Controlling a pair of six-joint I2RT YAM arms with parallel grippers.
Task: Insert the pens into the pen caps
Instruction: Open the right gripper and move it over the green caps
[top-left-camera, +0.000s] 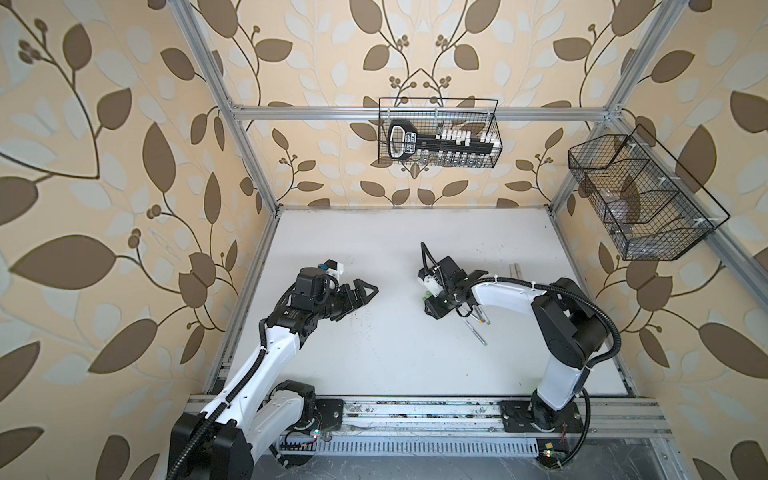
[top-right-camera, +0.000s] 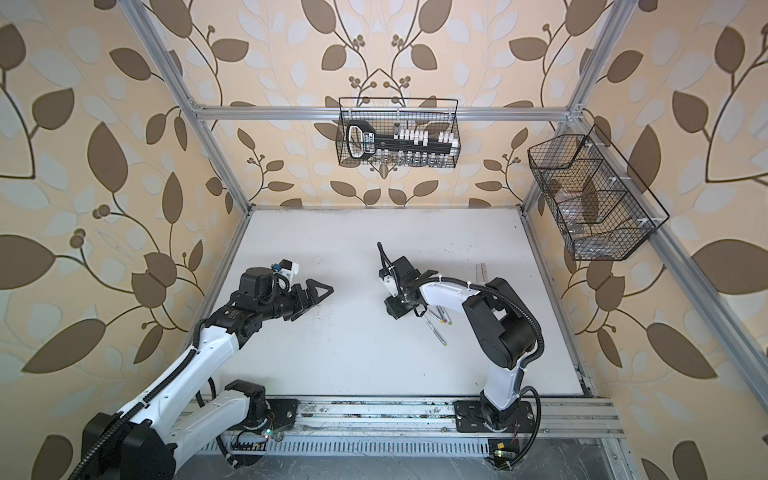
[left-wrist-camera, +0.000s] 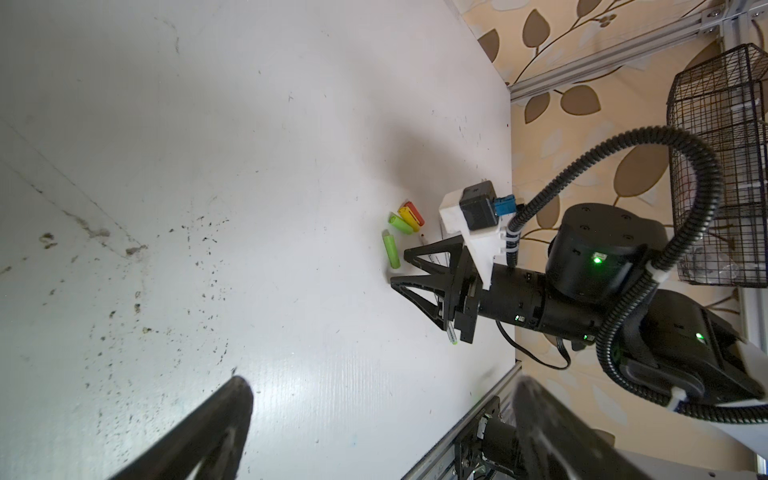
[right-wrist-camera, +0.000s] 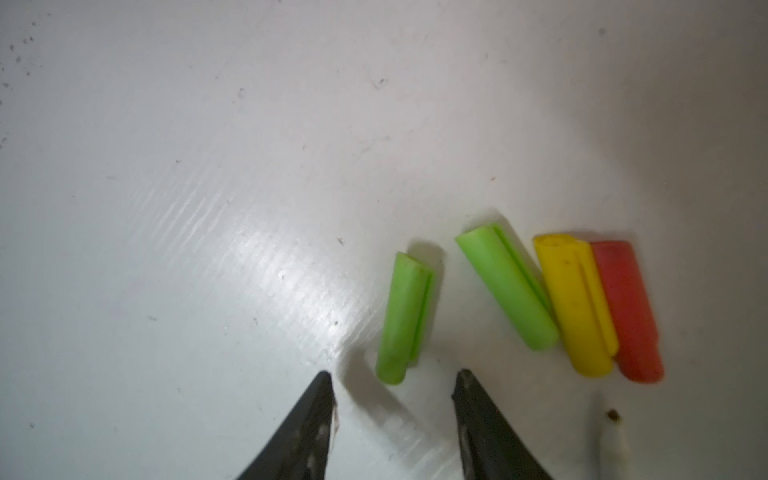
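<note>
Cap pickup: right pincer (right-wrist-camera: 395, 374), half open and empty, flanks the nearest green cap (right-wrist-camera: 405, 316). Next: lower, then close. The left pincer (left-wrist-camera: 380, 382) is wide open, empty.

- Lime green pen caps (right-wrist-camera: 405, 320) (right-wrist-camera: 507, 286): I count two on the counter.
- Yellow pen cap (right-wrist-camera: 575, 303): one.
- Red pen cap (right-wrist-camera: 627, 311): one.
- Pens (top-left-camera: 478, 332): at least three show in both top views; my right arm hides any others.
- Wire baskets (top-left-camera: 438, 99) (top-left-camera: 598, 174): two.
</note>
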